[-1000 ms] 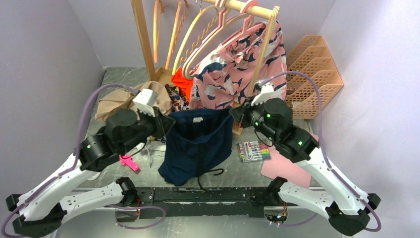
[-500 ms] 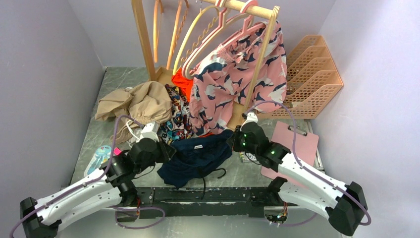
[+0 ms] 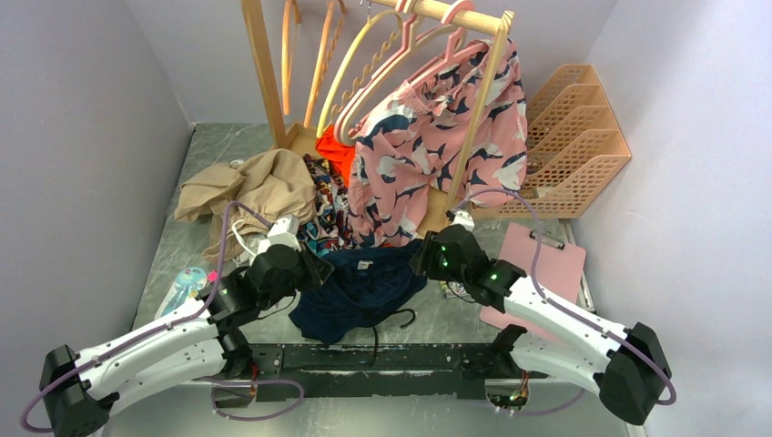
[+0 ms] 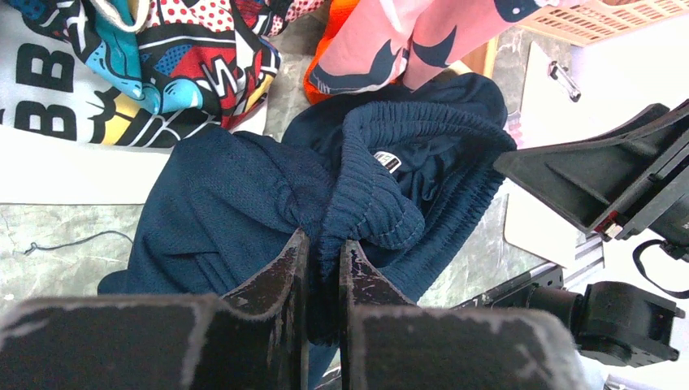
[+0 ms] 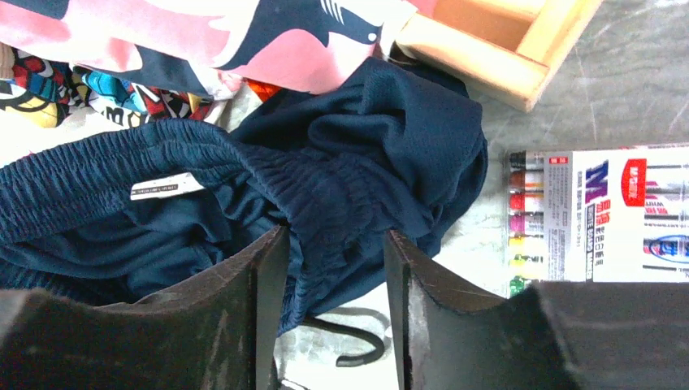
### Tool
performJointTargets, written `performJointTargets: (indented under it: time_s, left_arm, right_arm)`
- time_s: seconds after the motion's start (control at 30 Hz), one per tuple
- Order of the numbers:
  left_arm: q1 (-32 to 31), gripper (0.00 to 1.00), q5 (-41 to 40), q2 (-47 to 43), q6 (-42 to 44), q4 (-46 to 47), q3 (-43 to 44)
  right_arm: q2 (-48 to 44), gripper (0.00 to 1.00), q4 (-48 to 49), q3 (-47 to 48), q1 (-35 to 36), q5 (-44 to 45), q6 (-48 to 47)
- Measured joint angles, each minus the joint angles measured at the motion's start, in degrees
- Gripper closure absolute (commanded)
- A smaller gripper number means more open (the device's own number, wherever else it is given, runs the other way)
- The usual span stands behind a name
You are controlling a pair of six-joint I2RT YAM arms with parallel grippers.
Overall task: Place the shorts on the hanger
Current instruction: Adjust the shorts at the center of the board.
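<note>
The navy shorts [image 3: 364, 289] lie crumpled on the table between my two grippers, drawstring trailing toward the front edge. My left gripper [image 3: 314, 269] is shut on a fold of the elastic waistband [image 4: 370, 203], its fingertips pressed into the cloth [image 4: 323, 240]. At the shorts' right corner, my right gripper [image 3: 423, 259] is open; the waistband [image 5: 325, 195] sits loosely between its spread jaws [image 5: 335, 236]. The hanger [image 3: 289, 55], pale wood-coloured, hangs on the rack at the back left beside another like it.
Pink shark-print shorts [image 3: 437, 137] hang on a pink hanger from the wooden rack [image 3: 264, 82]. A tan garment [image 3: 264, 187] and comic-print cloth [image 4: 162, 65] lie behind the left gripper. A marker pack [image 5: 601, 211], a pink clipboard [image 3: 542, 264] and a peach file tray [image 3: 573, 137] sit on the right.
Both arms have come down from holding the shorts spread in the air, and the shorts now lie bunched on the table. The right gripper has opened off the waistband.
</note>
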Motion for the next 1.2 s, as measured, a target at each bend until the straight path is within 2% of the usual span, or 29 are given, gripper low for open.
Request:
performJointTargets:
  time_s: [0.4,0.47,0.53,0.6,0.63,0.67,0.73,0.77,0.87,1.2]
  left_arm:
    - [0.0,0.93,0.0,0.9,0.2,1.1,0.0]
    - [0.0,0.93,0.0,0.9,0.2,1.1,0.0]
    - [0.0,0.92,0.0,0.8,0.3,1.1,0.0]
    - [0.0,0.82,0.0,0.9,0.3,1.0,0.0]
    - [0.0,0.72,0.0,0.9,0.5,1.0,0.0]
    - [0.0,0.56,0.0,0.9,0.7,0.6,0.1]
    - [0.0,0.29,0.3,1.2,1.2,-0.6,0.6]
    - [0.0,0.24,0.4,1.4,1.2,-1.5,1.0]
    - [0.0,0.17,1.1,1.7,1.7,-4.2,2.8]
    - [0.0,0.17,2.6,7.1,6.8,-13.6,13.5]
  right_arm:
    - [-0.4,0.49,-1.7,-1.3,0.0,-0.8,3.3]
    - [1.7,0.54,-0.9,-1.2,0.0,-0.9,3.4]
    - [4.0,0.66,-0.1,-0.9,0.0,-0.9,3.2]
    - [5.7,0.82,0.1,-0.4,0.0,-0.8,2.7]
    - [6.3,0.91,0.2,-0.1,0.0,-0.7,2.4]
    - [6.6,1.0,0.1,0.2,0.0,-0.5,1.9]
    - [6.6,1.0,-0.1,0.6,0.0,0.2,1.2]
    - [6.3,1.0,-0.3,0.7,0.0,0.6,0.9]
    - [4.9,1.0,-1.7,1.0,0.0,2.1,-0.3]
    - [1.8,1.0,-7.0,2.8,0.0,5.7,-4.0]
